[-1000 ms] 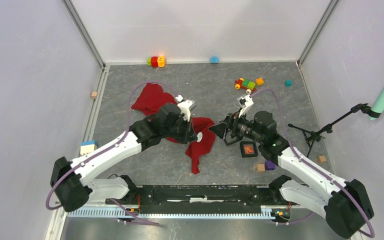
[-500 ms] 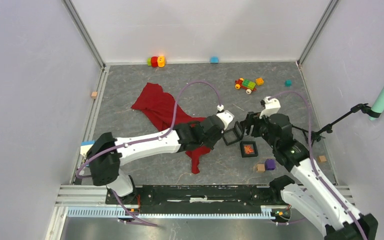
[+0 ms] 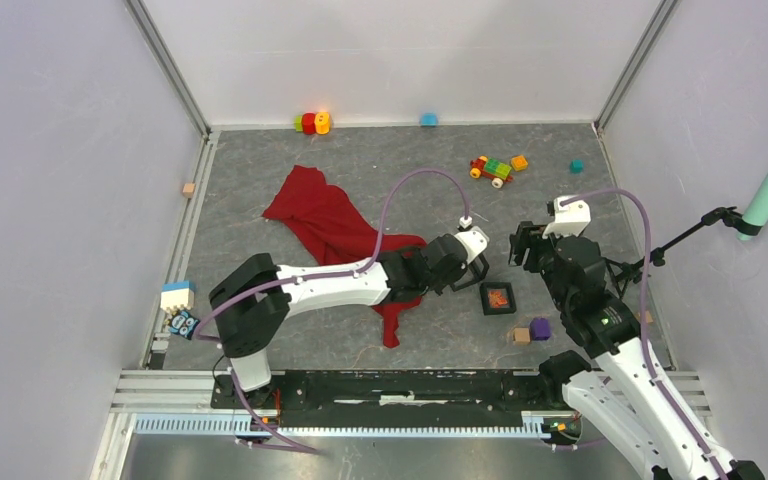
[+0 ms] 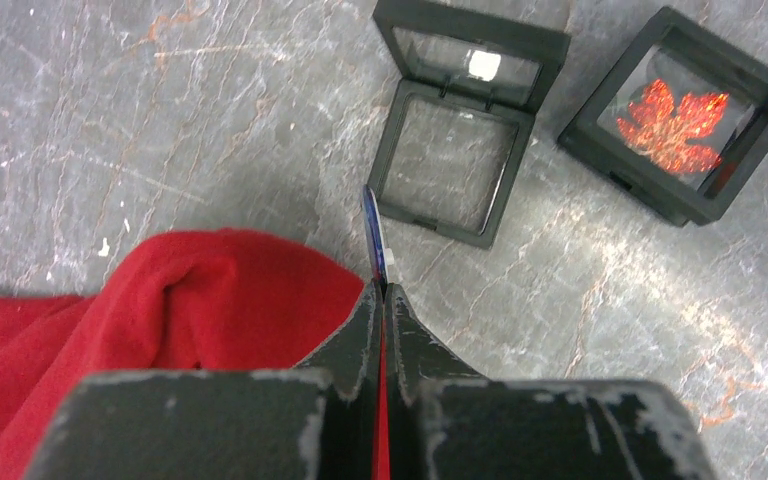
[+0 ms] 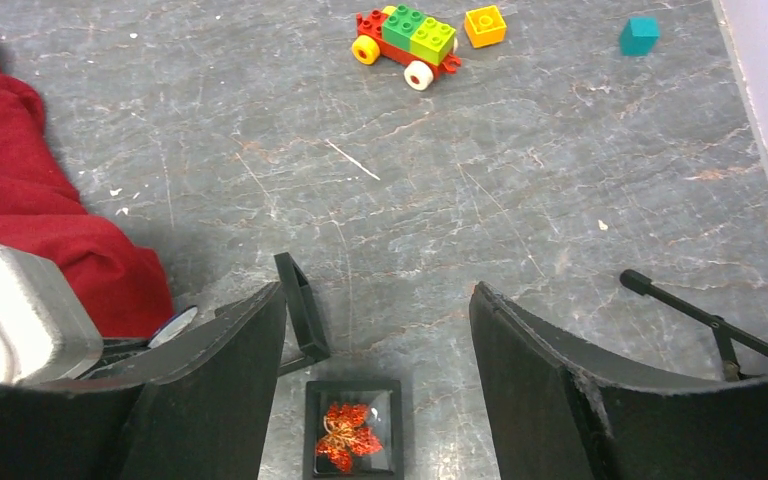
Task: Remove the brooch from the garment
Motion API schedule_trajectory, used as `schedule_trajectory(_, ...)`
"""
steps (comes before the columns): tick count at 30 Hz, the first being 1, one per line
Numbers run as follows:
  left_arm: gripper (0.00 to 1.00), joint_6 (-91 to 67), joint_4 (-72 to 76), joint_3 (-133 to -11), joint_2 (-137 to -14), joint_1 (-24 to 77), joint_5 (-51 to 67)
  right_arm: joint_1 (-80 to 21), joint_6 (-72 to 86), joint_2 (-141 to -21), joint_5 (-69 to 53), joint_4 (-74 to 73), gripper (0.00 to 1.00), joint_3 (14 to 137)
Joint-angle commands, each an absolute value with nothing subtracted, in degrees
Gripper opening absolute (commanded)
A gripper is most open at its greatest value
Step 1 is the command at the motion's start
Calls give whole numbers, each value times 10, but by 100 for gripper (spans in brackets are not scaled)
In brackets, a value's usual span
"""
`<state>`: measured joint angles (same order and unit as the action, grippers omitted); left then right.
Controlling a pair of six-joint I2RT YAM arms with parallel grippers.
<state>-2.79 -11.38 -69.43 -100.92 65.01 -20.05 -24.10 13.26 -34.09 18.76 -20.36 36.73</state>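
The deep-red garment (image 3: 325, 220) lies crumpled left of centre on the grey table; part of it fills the lower left of the left wrist view (image 4: 190, 300). My left gripper (image 4: 382, 288) is shut on the brooch (image 4: 372, 235), a thin round badge seen edge-on, held clear of the cloth. In front of it lies an open, empty black display box (image 4: 455, 150). In the top view this gripper (image 3: 477, 268) sits just right of the garment. My right gripper (image 5: 378, 290) is open and empty, hovering behind and to the right of a closed box holding a red leaf (image 5: 350, 438).
The leaf box (image 3: 497, 298) sits by a purple cube (image 3: 540, 328) and a wooden cube (image 3: 520, 335). A brick toy car (image 3: 491, 169) and a teal cube (image 3: 577, 166) lie further back. A black stand (image 3: 650, 260) reaches in from the right.
My left arm has swung right, off the garment, carrying the brooch to the open box. My right arm has pulled back to the right, away from that box.
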Motion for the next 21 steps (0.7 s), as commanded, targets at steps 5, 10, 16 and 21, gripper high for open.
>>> schedule_trajectory(5,2,17,-63,-756,-1063,658,-197,-240,106,-310,227,-197,73,385)
schedule_trajectory(10,2,20,-63,-771,-1089,659,-198,-240,98,-281,259,-200,72,387)
schedule_trajectory(16,2,29,-69,-789,-1114,662,-207,-240,94,-251,275,-199,72,393)
schedule_trajectory(21,2,32,-73,-796,-1130,663,-206,-240,96,-250,274,-200,71,391)
